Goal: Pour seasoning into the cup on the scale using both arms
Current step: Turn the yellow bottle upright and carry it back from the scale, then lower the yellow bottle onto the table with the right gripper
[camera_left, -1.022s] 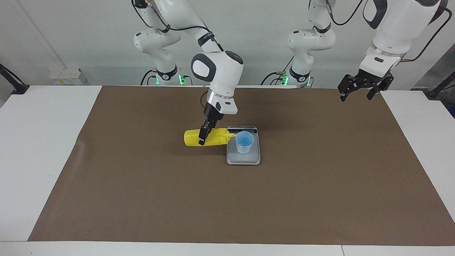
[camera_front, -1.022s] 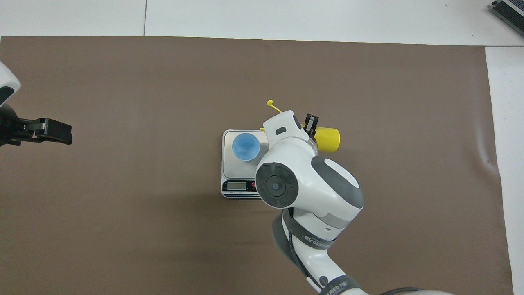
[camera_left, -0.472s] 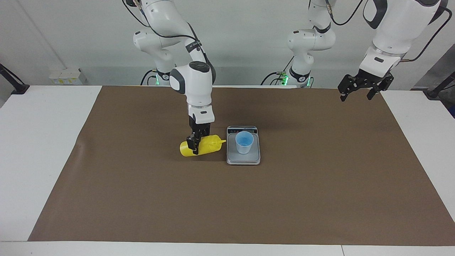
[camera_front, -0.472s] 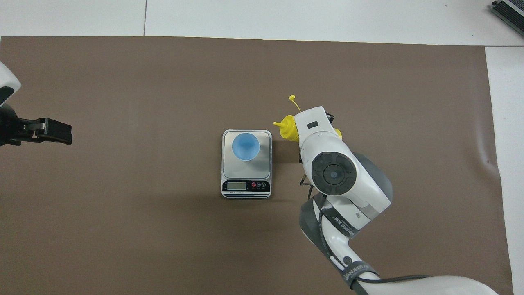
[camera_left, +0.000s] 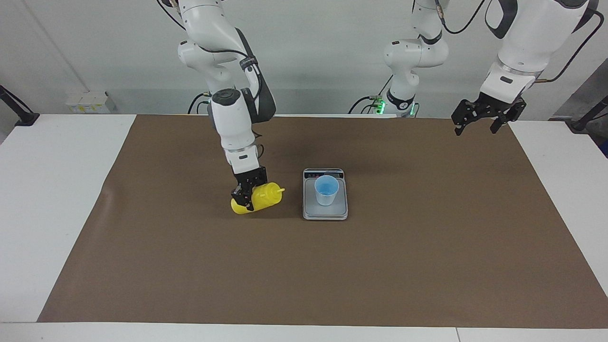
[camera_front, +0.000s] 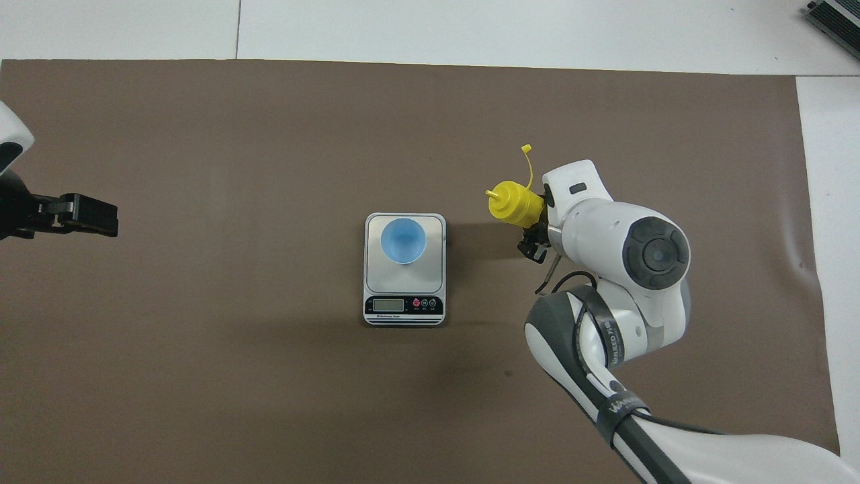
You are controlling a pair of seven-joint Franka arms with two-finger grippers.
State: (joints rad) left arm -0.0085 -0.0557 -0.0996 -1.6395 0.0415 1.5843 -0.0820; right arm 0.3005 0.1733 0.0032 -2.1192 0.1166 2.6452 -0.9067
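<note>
The right gripper (camera_left: 247,195) was clamped on the tilted bottle (camera_left: 260,197), held low over the mat (camera_left: 427,261) beside the scale (camera_left: 325,212), toward the right arm's end. The cup (camera_left: 327,190) stood on the scale. The left gripper (camera_left: 479,121) waited, jaws apart, over the mat's edge.

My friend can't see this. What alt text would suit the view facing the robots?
The right tool grips a tilted yellow bottle low over the brown mat, beside a scale carrying a blue cup. The left tool waits open above the mat's edge.
</note>
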